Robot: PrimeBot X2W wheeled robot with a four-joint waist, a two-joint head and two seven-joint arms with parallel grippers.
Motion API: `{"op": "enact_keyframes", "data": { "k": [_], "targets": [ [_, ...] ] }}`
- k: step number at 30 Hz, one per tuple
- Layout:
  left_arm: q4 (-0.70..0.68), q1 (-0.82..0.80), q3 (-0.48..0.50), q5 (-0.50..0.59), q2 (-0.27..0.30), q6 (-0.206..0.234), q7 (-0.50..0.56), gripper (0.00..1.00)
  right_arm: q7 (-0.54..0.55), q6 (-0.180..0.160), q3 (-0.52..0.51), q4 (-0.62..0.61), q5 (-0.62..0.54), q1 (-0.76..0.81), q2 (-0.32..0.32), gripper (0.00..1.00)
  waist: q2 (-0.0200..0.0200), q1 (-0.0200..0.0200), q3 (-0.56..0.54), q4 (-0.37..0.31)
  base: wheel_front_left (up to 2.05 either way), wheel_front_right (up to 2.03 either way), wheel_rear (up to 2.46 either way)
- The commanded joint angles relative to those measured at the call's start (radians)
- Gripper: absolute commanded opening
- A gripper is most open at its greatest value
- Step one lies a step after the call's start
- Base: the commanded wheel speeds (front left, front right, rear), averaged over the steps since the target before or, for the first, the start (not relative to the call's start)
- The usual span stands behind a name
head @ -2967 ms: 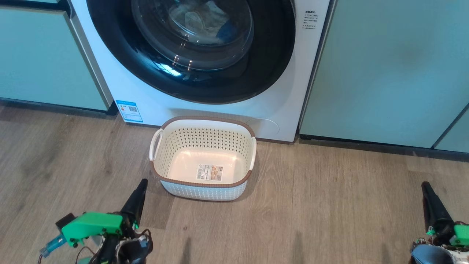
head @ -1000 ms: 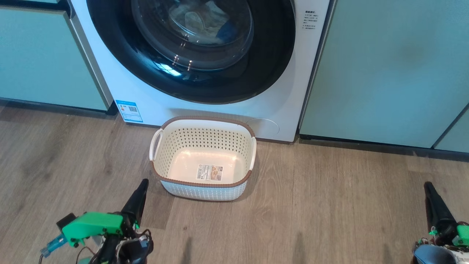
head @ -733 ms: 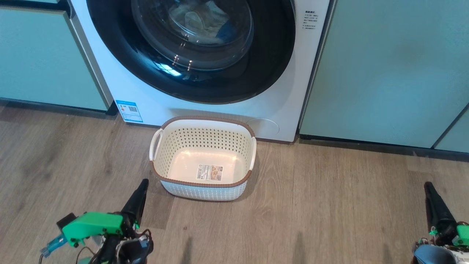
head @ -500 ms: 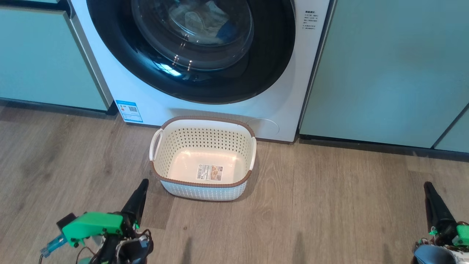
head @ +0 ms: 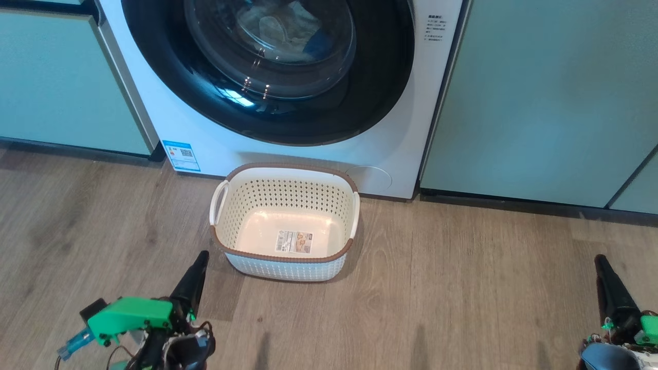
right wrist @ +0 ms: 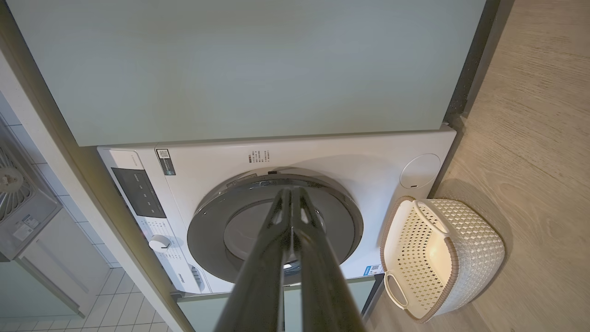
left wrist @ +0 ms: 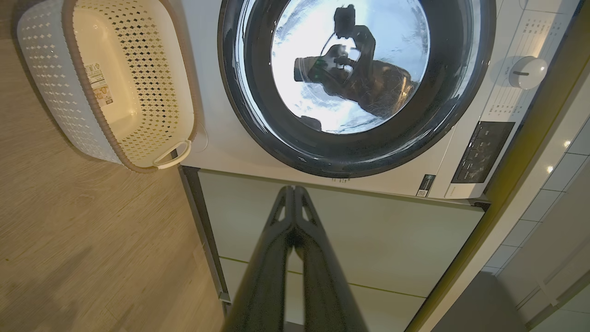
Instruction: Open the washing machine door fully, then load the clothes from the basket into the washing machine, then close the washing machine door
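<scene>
The left end effector (head: 199, 259) has its fingers pressed together, holding and touching nothing, above the floor (head: 462, 288). The basket (head: 284, 258) stands empty just ahead of it and to its right, close before the washer (head: 406, 149). The right end effector (head: 601, 263) is likewise pressed together and holds nothing, with the basket well off to its left. Ahead of both, the door (head: 370, 97) sits closed on the washer, and the clothes (head: 280, 25) show behind its glass.
</scene>
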Motion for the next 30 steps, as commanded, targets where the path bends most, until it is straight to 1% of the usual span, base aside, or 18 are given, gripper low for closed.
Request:
{"op": "enact_keyframes", "data": {
  "k": [1,30],
  "targets": [
    [-0.028,-0.055,0.042,0.014,0.006,-0.007,0.004,0.00,0.006,-0.003,0.016,-0.035,-0.006,-0.054,-0.005,0.00,0.0000,0.0000,0.000,0.000,0.00,0.00,0.00],
    [-0.028,-0.056,0.044,0.016,0.004,-0.007,0.006,0.00,0.007,-0.003,0.014,-0.035,-0.008,-0.054,-0.004,0.00,0.0000,0.0000,0.000,0.000,0.00,0.00,0.00]
  ]
}}
